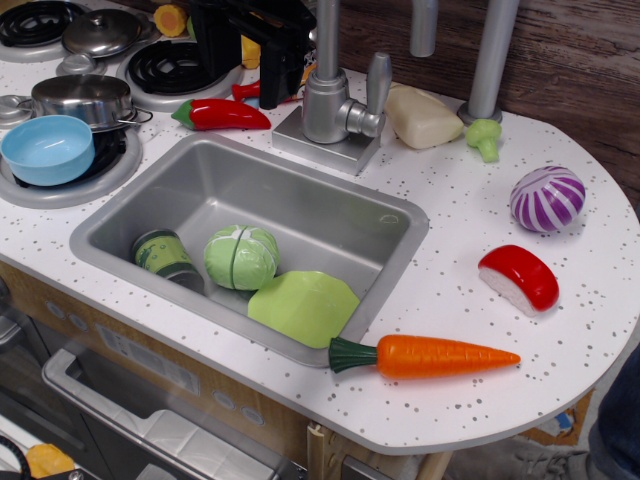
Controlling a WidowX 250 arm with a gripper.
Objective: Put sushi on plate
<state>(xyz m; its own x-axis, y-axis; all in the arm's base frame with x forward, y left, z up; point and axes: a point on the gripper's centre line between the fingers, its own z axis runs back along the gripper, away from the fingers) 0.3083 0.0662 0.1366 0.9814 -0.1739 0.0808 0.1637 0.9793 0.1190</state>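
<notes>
One orange plastic carrot with a green stem end lies nearest, lengthwise along the front edge of the speckled white desk, just beside the sink's front rim. Right of it and a little farther back sits the single sushi, a glossy red rounded top on a white base, out on the desk well apart from the plate. One light-green plate, flat and faceted, leans in the front right corner of the grey metal-look sink. Touching its left edge is one round green cabbage, and left of that one green-labelled can lies on its side. Farther right stands one purple-and-white striped onion. On the left, one light-blue bowl rests on a burner, with one steel pot behind it. One red chili pepper with a green stem lies behind the sink, beside the silver faucet. At the back, the black arm hangs over the stove; its fingers are released.
</notes>
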